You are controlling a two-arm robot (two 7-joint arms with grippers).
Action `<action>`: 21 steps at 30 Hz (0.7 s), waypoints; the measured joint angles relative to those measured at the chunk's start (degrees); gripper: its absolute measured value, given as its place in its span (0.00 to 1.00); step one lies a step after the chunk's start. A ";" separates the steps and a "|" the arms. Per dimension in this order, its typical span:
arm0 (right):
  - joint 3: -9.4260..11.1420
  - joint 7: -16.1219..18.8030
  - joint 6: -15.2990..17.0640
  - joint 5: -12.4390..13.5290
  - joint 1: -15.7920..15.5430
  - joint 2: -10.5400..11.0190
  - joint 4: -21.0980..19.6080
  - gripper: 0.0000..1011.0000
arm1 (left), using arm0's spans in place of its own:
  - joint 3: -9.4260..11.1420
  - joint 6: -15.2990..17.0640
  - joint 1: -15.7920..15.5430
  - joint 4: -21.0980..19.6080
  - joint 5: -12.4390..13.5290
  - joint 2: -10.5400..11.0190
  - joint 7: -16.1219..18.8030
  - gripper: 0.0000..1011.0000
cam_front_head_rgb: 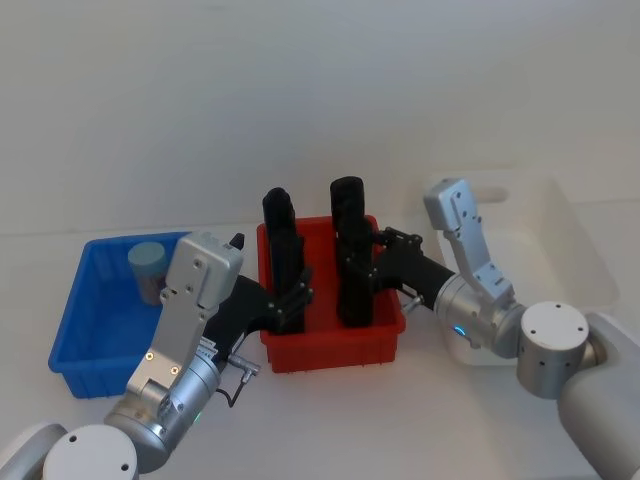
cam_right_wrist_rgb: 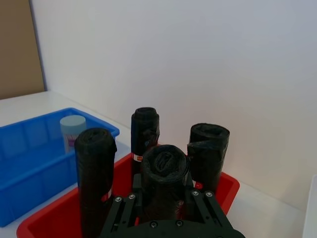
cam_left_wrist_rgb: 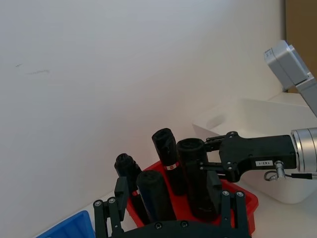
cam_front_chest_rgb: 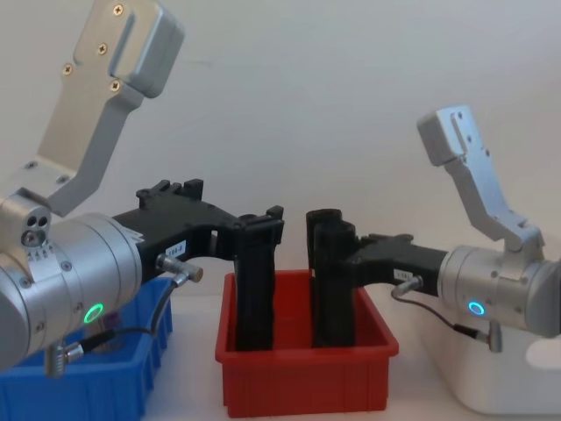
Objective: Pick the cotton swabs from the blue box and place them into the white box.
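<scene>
Both pincers at the red bin point(cam_front_head_rgb: 335, 345), between blue box point(cam_front_head_rgb: 95, 330) and white box point(cam_front_head_rgb: 560, 245) on the bench point(cam_front_head_rgb: 430, 420).

Left pincer point(cam_front_head_rgb: 290, 297): reaching in from blue-box side, at front-left black roll point(cam_front_head_rgb: 284, 262). Fingers point(cam_front_chest_rgb: 263, 230) either side of roll top in chest view; wide open, not clamped on it. Roll upright, standing in red bin.

Right pincer point(cam_front_head_rgb: 362, 262): reaching in from white-box side, at front-right black roll point(cam_front_head_rgb: 350, 250). In right wrist view roll top point(cam_right_wrist_rgb: 164, 163) sits right between the finger bases, fingers still closing on it. Upright too.

4 black rolls total in red bin per wrist views, 2 behind the pincers: rear ones point(cam_left_wrist_rgb: 166, 151) and point(cam_left_wrist_rgb: 126, 168), untouched.

Cotton swabs point(cam_front_head_rgb: 148, 268): one jar, grey-blue lid, standing in blue box far corner, well off to the outer side of left pincer, behind its wrist. Also seen past the rolls from right wrist point(cam_right_wrist_rgb: 72, 130). Not touched by either pincer.

White box: beyond right pincer's arm, on its outer side; contents can't tell.
</scene>
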 joint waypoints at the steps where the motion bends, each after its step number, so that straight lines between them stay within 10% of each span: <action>1: 0.09 -0.04 0.16 0.27 -0.46 0.18 -1.33 0.44 | 0.00 0.00 0.00 0.00 0.00 0.00 0.00 0.99; 21: 1.33 -3.20 3.40 2.76 -8.88 3.65 -22.77 0.35 | 0.00 0.00 0.00 0.00 0.00 0.00 0.00 0.99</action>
